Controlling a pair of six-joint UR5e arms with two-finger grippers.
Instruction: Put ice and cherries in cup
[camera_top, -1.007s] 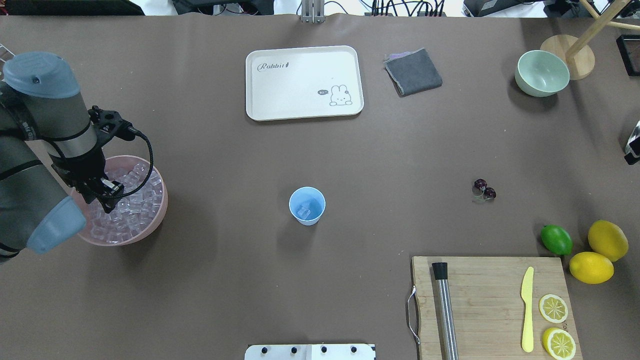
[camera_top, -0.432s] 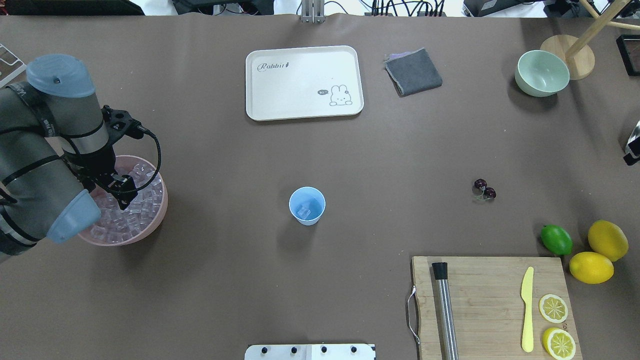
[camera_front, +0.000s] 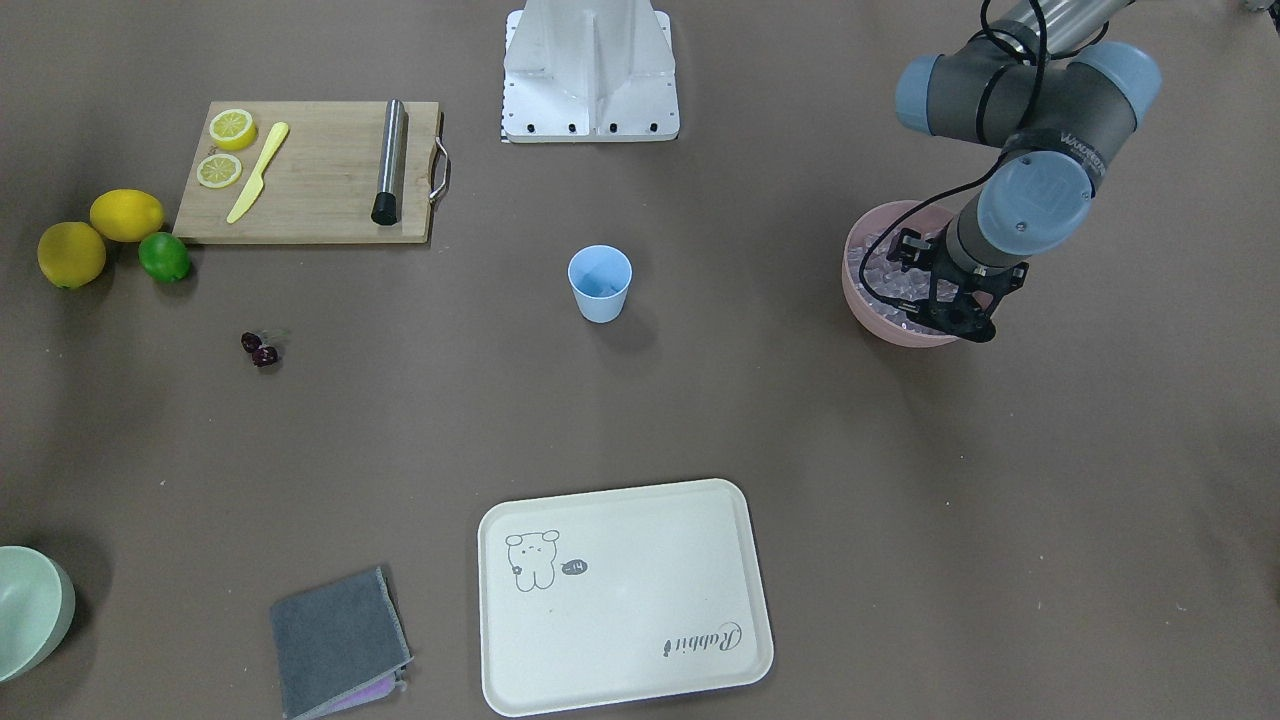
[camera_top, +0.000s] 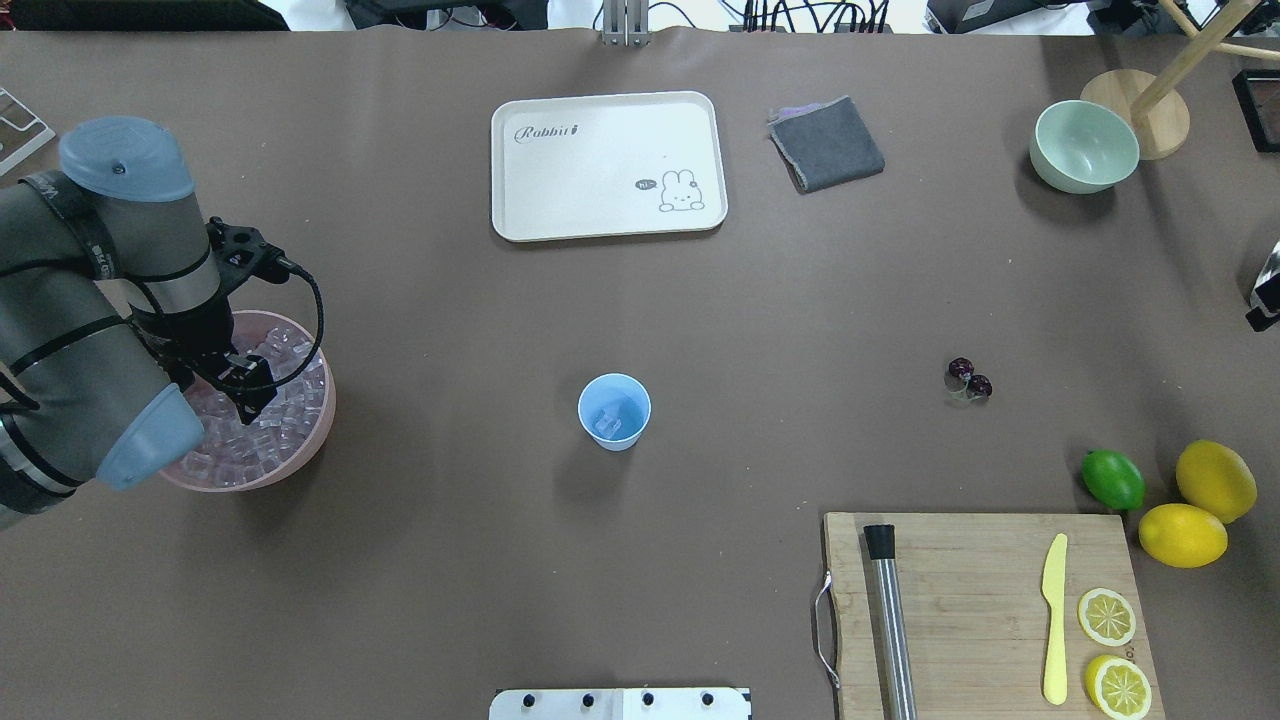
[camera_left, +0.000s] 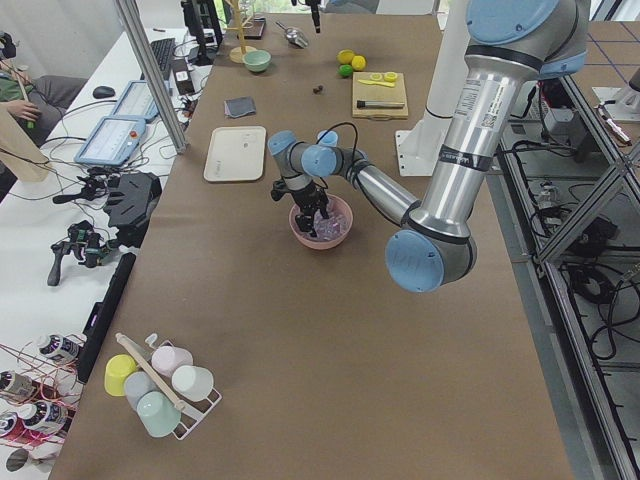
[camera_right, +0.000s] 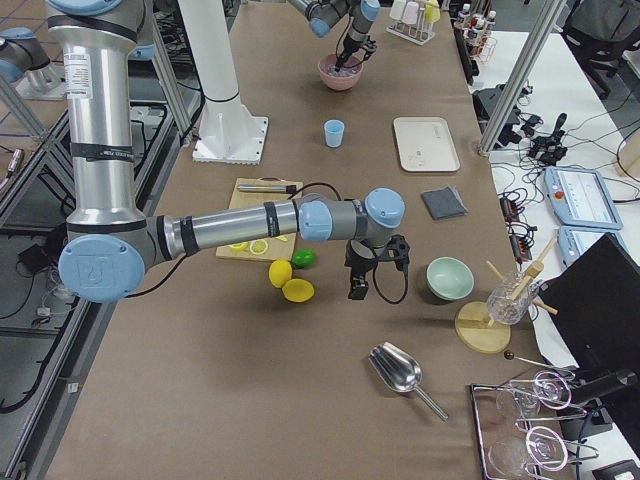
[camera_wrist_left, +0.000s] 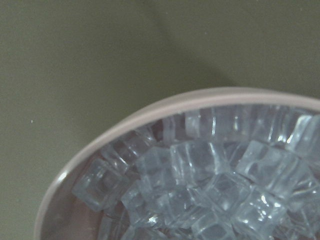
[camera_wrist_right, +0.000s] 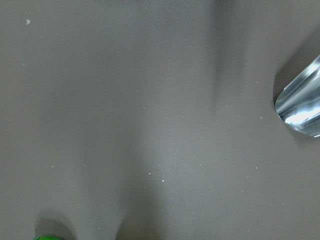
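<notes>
The left gripper is hanging over the pink bowl. Its dark fingers are merging with the wrist and cable, so it cannot be told whether they are spread or pressed together. The left wrist view is showing bare table and the ice, heaped against the bowl's rim and cut off at the frame's edge. The right gripper is pointing down over the table near the lime, and its fingers are spread wide. The cup is standing upright mid-table, mouth up, with a cube or two showing faintly inside. The cherries are lying side by side on the robot's right, their stems too faint to trace. Wide stretches of brown table are separating the cup from the bowl and from the cherries.
</notes>
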